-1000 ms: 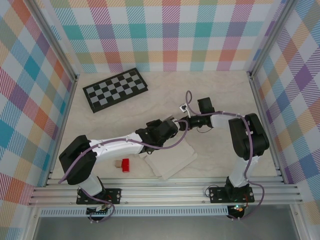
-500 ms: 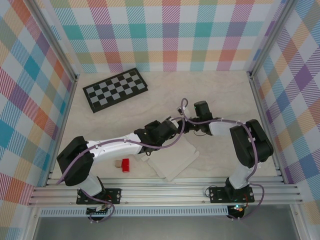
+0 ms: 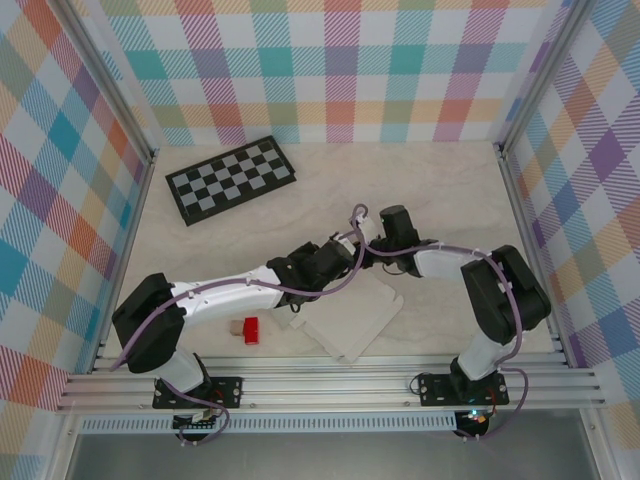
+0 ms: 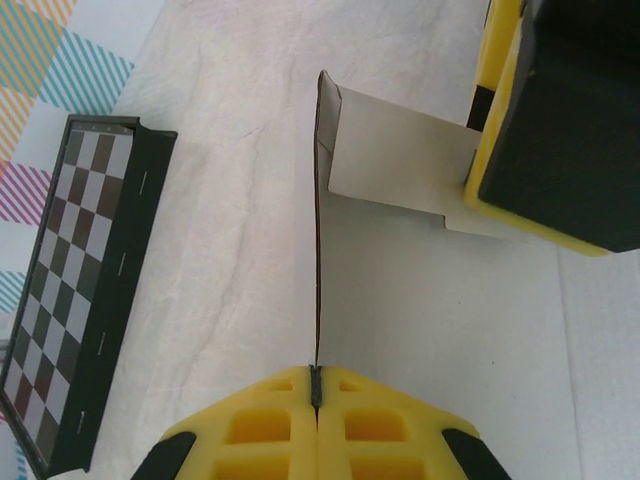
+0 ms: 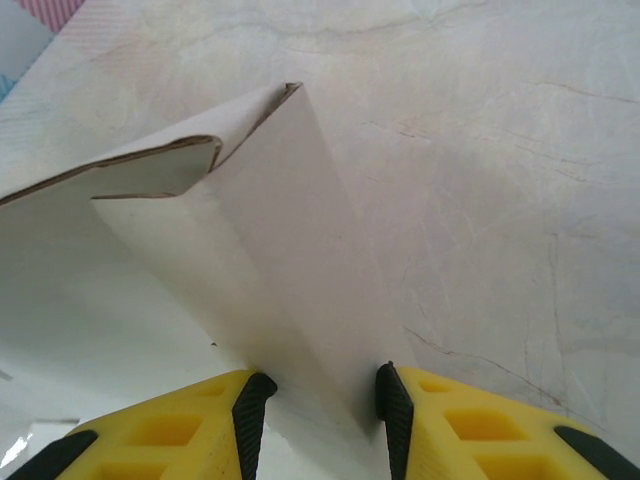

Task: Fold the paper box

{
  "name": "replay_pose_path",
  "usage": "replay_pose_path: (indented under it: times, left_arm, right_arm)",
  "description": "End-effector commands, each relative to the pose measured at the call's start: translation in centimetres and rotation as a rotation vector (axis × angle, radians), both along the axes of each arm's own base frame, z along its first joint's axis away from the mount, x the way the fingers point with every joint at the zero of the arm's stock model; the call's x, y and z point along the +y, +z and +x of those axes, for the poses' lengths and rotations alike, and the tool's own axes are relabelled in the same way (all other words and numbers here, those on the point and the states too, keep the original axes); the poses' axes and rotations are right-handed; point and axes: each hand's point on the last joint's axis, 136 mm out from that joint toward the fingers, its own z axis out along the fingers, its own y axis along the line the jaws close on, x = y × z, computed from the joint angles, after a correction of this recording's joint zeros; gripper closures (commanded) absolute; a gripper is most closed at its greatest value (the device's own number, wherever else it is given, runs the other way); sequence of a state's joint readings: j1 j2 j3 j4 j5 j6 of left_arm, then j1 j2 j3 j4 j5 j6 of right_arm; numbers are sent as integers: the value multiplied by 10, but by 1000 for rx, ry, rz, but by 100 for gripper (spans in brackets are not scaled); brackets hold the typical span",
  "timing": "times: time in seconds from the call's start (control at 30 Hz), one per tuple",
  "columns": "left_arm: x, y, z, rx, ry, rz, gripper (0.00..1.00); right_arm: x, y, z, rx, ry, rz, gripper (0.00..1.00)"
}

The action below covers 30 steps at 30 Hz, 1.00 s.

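Folding barely begun: one wall raised, the rest flat

The paper box [image 3: 352,322] lies well apart from the checkerboard [image 3: 230,178], on its near right side, mostly as a flat sheet; the left gripper [image 4: 316,385] is pinched tight on the edge of an upright wall; the right gripper [image 5: 318,400] stands narrow with a creased flap between its fingers, though whether it presses the flap I cannot tell; the remaining walls, flaps and tabs look unfolded, so most of the work is judged to be left.
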<state>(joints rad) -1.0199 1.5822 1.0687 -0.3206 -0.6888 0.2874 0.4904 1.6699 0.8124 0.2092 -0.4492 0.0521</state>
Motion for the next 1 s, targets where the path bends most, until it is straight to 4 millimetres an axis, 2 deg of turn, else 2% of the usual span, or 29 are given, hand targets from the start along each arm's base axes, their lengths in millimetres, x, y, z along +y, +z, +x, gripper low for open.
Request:
replay_pose_path:
  times: [0.0,0.13,0.23,0.33,0.57,0.73,0.83,0.97]
  left_arm:
    - [-38,17,-13,33,-73,-183,100]
    - [-38,14,-14,45,-63,-192,100]
    - [-39,13,-14,54,-63,-200,100]
    - [-42,11,-15,65,-66,-211,100]
    - [-46,-15,-15,151,-55,-125,100]
    - [-52,-4,-12,179,-60,-210,100]
    - [-56,5,-11,210,-66,-277,100]
    - [-52,8,-7,259,-61,-338,100]
  right_arm:
    - [-6,-8,-1,-7,-90,-68,61]
    - [-20,-13,7,-39,-195,-109,62]
    - [-22,-13,9,-48,-216,-103,63]
    - [-11,-12,7,-39,-169,-59,63]
    - [19,-4,-8,-62,35,65,62]
    - [19,-11,-4,-58,28,51,63]
    - [17,-16,-1,-60,13,37,68]
    - [14,-23,1,-64,15,-10,69]
